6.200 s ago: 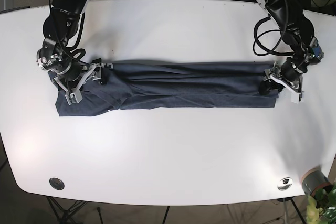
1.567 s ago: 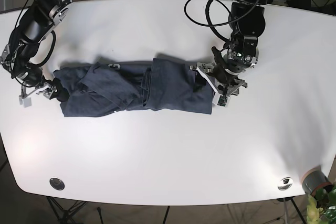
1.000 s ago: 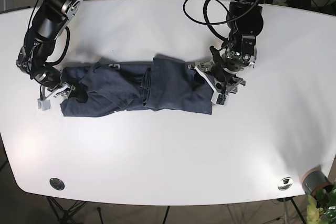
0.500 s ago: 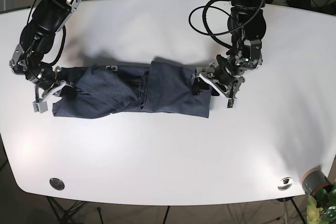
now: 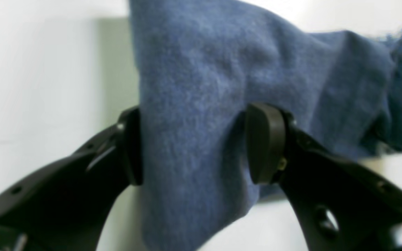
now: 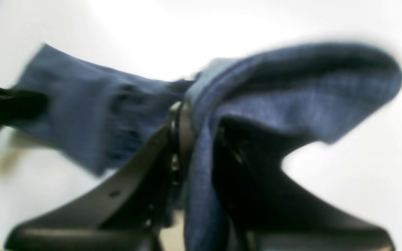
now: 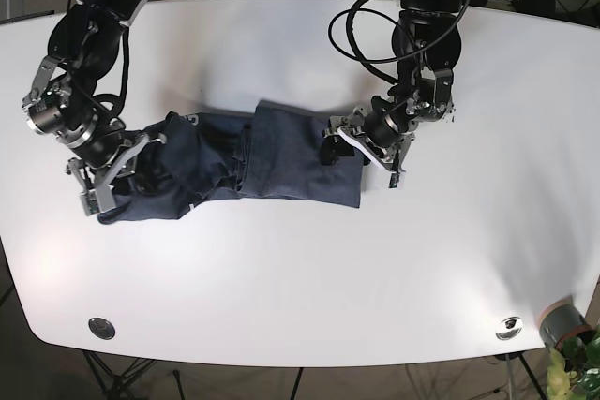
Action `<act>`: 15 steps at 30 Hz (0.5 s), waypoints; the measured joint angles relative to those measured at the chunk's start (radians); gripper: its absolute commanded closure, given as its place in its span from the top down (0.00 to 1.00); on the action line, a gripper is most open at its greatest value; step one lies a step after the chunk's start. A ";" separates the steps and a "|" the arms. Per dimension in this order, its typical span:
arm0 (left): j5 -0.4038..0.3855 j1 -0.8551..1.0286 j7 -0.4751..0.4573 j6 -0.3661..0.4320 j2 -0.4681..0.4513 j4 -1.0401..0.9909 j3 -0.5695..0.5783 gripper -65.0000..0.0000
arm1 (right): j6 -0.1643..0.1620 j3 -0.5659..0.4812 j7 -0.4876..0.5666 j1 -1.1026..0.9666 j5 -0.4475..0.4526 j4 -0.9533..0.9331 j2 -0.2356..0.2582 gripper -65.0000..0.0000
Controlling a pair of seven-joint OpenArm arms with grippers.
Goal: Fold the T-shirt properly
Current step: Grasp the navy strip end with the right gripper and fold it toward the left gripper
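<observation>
White tabletop [image 7: 300,269] spreads under me, and the blue T-shirt [image 7: 281,161] lies bunched across its middle, partly doubled over. My left gripper [image 5: 194,143] straddles a thick fold at the shirt's doubled end — the pads [image 5: 265,143] sit on both sides of the cloth, not yet pinching it. My right gripper [image 6: 195,139] is clamped tight on a bunch of fabric at the other end, lifted above the table — the cloth drapes over the fingers [image 6: 178,136] and hangs loose beyond.

We see the white table [image 7: 300,259] from overhead; both wrist cameras sit close against the T-shirt [image 7: 272,161].
</observation>
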 measured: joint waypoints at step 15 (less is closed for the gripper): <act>0.000 0.000 0.013 0.000 0.011 0.000 0.001 0.59 | 0.003 -0.277 0.028 -0.013 -0.130 0.024 -0.171 0.04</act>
